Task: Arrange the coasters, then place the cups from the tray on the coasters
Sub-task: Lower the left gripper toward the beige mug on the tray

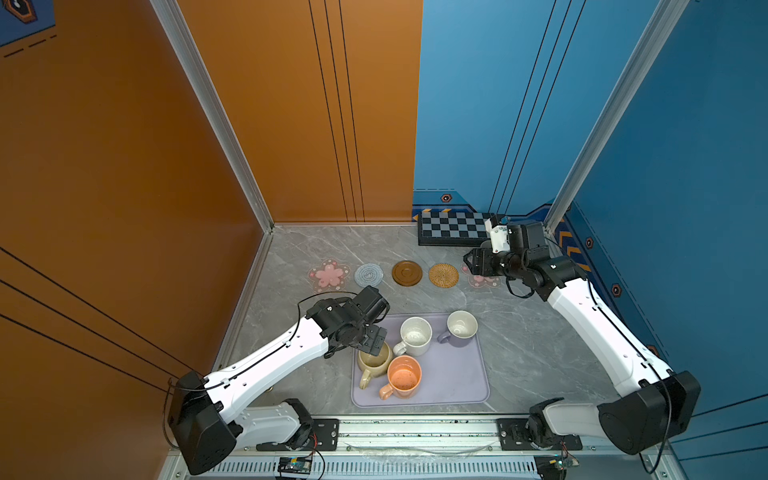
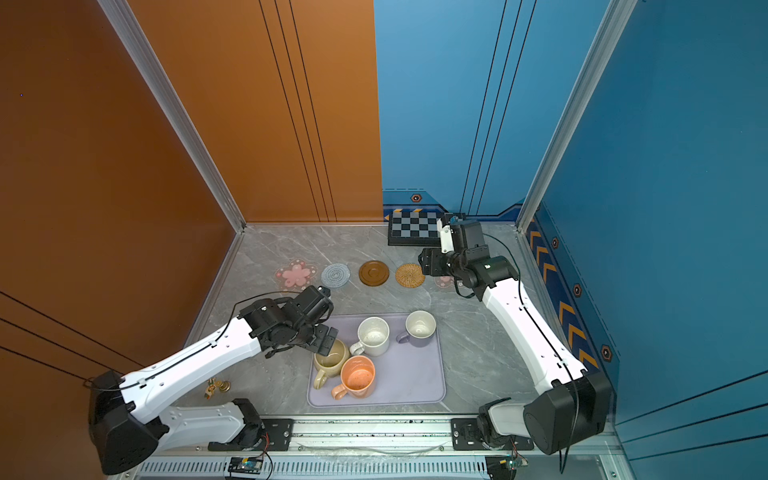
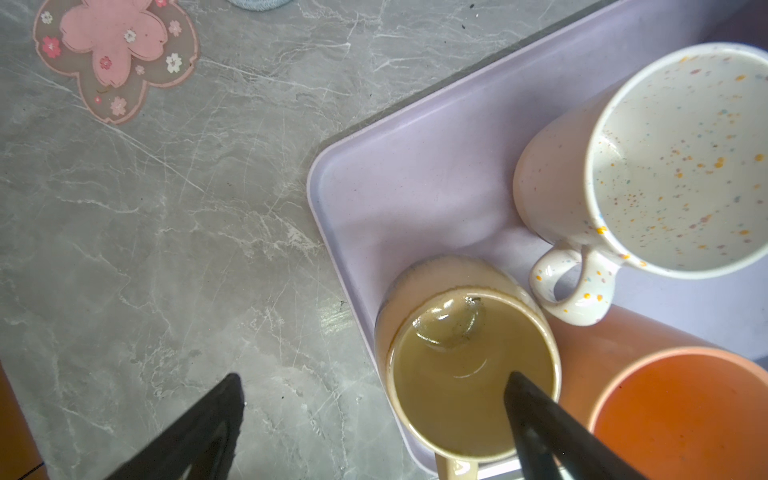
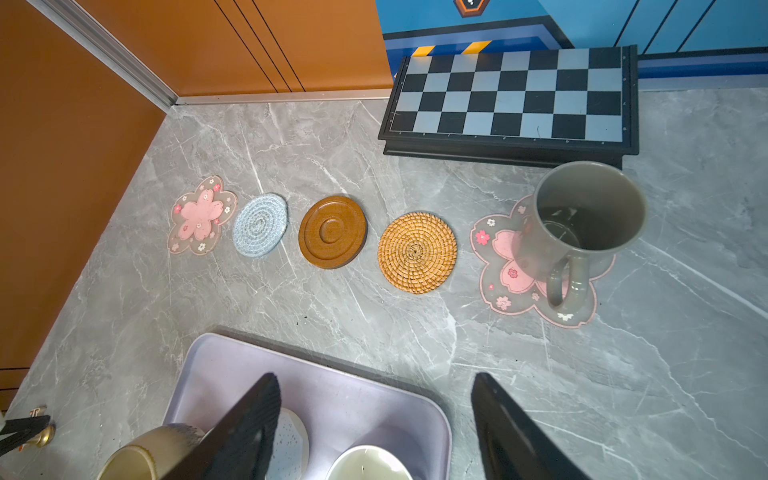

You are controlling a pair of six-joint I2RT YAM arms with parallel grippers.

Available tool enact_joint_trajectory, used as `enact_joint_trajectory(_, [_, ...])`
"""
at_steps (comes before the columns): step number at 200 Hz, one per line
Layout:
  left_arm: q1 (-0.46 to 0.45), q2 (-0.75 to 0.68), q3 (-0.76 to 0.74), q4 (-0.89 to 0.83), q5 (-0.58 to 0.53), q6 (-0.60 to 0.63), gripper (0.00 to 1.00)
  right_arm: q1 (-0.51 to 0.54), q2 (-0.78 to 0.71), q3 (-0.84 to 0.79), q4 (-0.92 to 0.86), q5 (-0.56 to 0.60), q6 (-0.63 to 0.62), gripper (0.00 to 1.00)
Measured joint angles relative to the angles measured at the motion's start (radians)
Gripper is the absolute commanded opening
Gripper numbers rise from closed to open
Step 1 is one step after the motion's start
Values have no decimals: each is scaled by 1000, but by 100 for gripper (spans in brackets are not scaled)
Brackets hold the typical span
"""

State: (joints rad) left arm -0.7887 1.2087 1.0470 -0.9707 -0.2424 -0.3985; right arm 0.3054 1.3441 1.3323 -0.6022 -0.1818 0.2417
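Marble tabletop, my left gripper gaping above rim of beige cup, right gripper released, grey cup on pink coaster

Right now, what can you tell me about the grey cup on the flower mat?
The grey cup is a tall, shiny mug, ceramic by the look, with one looped handle. It stands upright and empty on a pink flower coaster, off to one side of it, with its handle over a petal. Only the coaster touches it; the open right gripper is clear of it.
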Motion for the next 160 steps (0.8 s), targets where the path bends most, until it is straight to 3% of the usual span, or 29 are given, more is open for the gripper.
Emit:
enact_joint_trajectory(104, [-5,-26,-60,-21,13,-37,99,3,-13,0,0,0,3,76])
enact_joint_trajectory(160, [-74,-25,-67,-23,28,-71,100,6,-25,0,0,0,3,76])
